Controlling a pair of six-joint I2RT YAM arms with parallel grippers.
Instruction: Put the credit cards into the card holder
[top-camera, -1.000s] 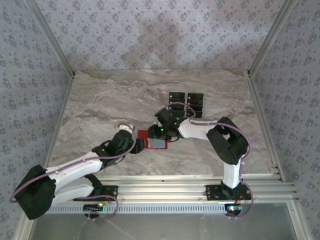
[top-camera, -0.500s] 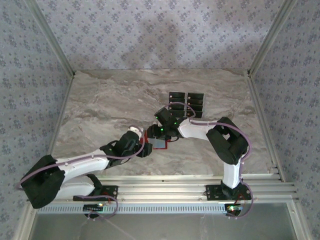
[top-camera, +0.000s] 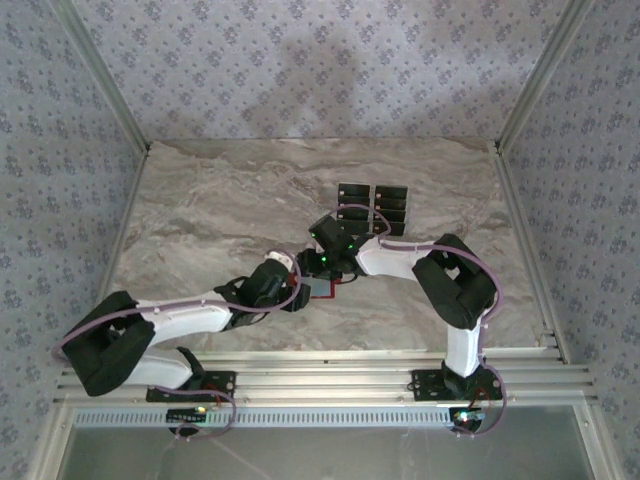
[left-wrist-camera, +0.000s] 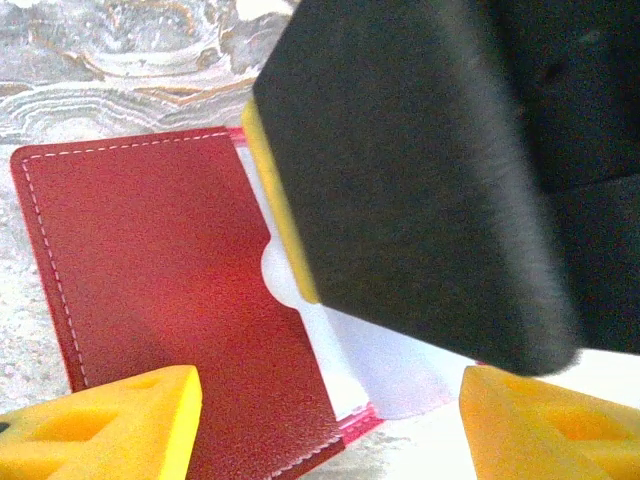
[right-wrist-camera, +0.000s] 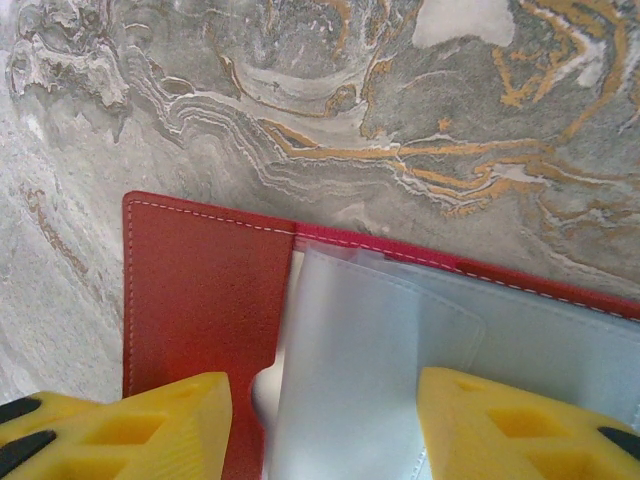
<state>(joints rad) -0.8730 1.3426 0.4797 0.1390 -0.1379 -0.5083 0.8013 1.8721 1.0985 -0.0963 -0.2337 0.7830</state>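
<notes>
Now, card holder (top-camera: 320, 290) (left-wrist-camera: 150, 280) (right-wrist-camera: 200, 290): red grained leather, white stitching, rounded corners, pale translucent pockets; lies open flat mid-table on the marble-patterned table (top-camera: 200, 200).
Holder axis: runs side to side in the right wrist view, red flap left, pockets right.
Credit cards (top-camera: 376, 204): flat black rectangles in 2 columns, just beyond the holder, long edges across the table.
Left gripper (top-camera: 296, 296) (left-wrist-camera: 320, 420): yellow fingers (left-wrist-camera: 100, 425) apart over the holder, clamping nothing.
Right gripper (top-camera: 316, 282) (right-wrist-camera: 325, 420): yellow fingers (right-wrist-camera: 520, 420) apart, straddling the pockets, clamping nothing.
</notes>
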